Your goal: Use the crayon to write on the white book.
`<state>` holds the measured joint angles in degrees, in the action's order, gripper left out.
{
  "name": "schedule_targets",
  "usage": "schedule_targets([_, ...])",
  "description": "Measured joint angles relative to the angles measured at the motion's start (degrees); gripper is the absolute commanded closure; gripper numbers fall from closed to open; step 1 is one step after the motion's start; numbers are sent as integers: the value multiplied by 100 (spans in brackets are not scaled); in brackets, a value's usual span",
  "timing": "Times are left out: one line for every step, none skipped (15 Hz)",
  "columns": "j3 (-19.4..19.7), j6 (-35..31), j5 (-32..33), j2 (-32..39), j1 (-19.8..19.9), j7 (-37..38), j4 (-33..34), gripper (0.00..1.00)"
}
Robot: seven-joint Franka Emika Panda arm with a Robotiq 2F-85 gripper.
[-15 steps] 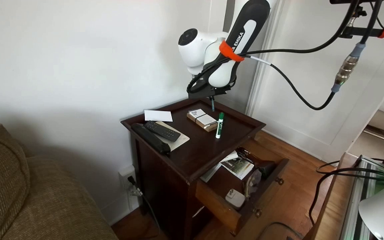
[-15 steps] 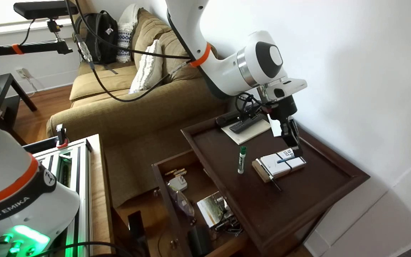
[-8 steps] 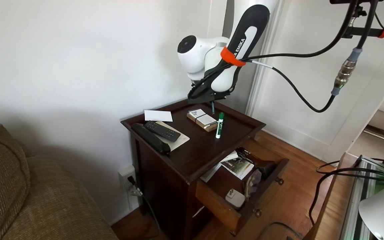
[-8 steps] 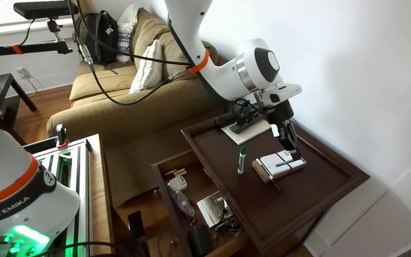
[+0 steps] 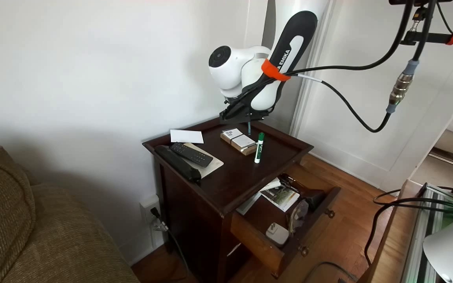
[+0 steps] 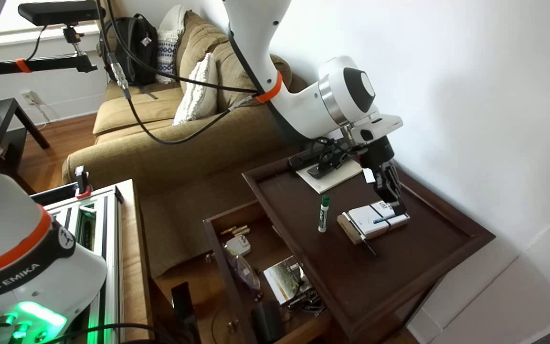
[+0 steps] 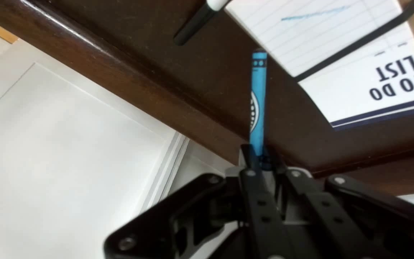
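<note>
Crayon [image 7: 259, 97] hangs near the book [image 7: 322, 39], pinched in the nearly closed jaws of the gripper [image 7: 257, 154], and it could slip or snap if the arm [image 6: 299, 107] pushes it down too hard.

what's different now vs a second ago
The tool, shut on the blue crayon, has come down a little toward the tabletop, so the crayon sits lower in both exterior views. Nothing was picked up or let go. The to-do list notepad, the upright green marker and the black remote control stayed where they were.
</note>
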<state>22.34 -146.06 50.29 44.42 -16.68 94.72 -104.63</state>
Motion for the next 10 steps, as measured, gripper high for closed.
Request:
schedule_targets([-21, -42, 35, 23, 36, 76, 28, 98])
schedule_targets([-48, -97, 53, 46, 77, 135, 58, 98])
schedule_targets([-88, -144, 55, 73, 124, 192, 91, 98])
schedule_targets([-126, -191, 55, 103, 167, 233, 126, 98])
schedule_targets([-154, -241, 55, 130, 200, 272, 151, 98])
schedule_targets([-177, -278, 55, 160, 225, 300, 180, 98])
schedule_targets([-197, -298, 55, 186, 245, 314, 205, 98])
schedule_targets([-214, -302, 55, 207, 264, 317, 227, 98])
schedule_targets([-223, -302, 55, 222, 278, 317, 247, 98])
schedule_targets([-234, -302, 55, 233, 292, 317, 262, 98])
